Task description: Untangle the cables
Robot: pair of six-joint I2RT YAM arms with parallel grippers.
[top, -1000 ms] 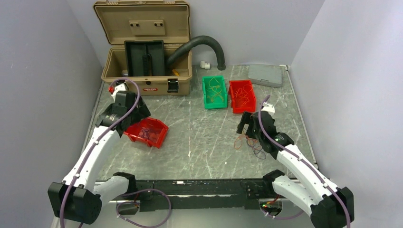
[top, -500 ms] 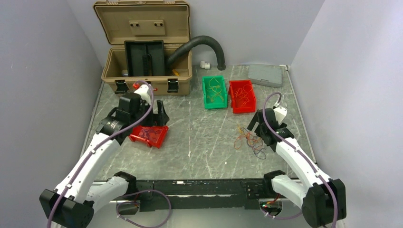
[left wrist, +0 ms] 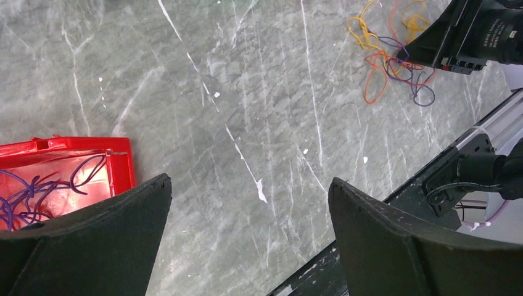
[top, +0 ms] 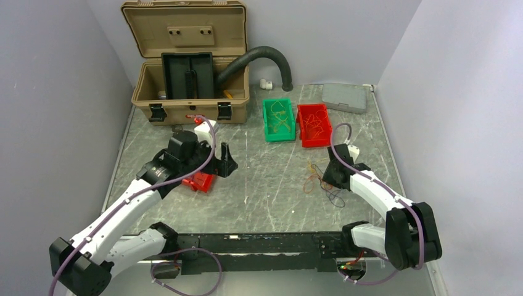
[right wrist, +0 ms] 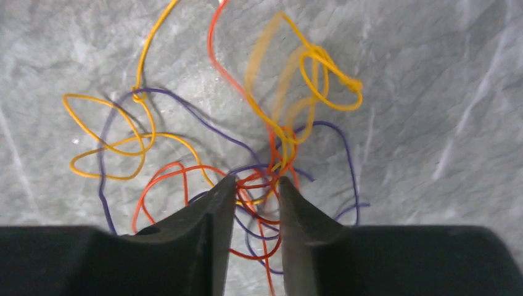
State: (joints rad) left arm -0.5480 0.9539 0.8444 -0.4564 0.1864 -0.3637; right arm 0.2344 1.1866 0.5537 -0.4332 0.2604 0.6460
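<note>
The cables (top: 317, 179) are a loose tangle of thin orange, yellow and purple strands on the marble table, right of centre. My right gripper (top: 328, 174) is down on the tangle. In the right wrist view its jaws stand a narrow gap apart, straddling the knot of orange and purple cables (right wrist: 271, 166); the right gripper (right wrist: 256, 180) is not clamped on them. My left gripper (top: 225, 157) hangs wide open over bare table near the middle, holding nothing. The left gripper (left wrist: 250, 182) sees the cables (left wrist: 391, 58) far off, at the top right of its view.
A red bin (top: 200, 182) with purple wires sits under the left arm, its rim (left wrist: 120, 148) beside the left finger. A green bin (top: 279, 119) and another red bin (top: 313, 123) hold wires at the back. A tan case (top: 191, 92), black hose (top: 265, 55) and grey lid (top: 344, 97) line the rear.
The left arm swung right, past the red bin toward the table's middle, still open. The right gripper settled onto the tangle and its jaws narrowed from wide open to a small gap.
</note>
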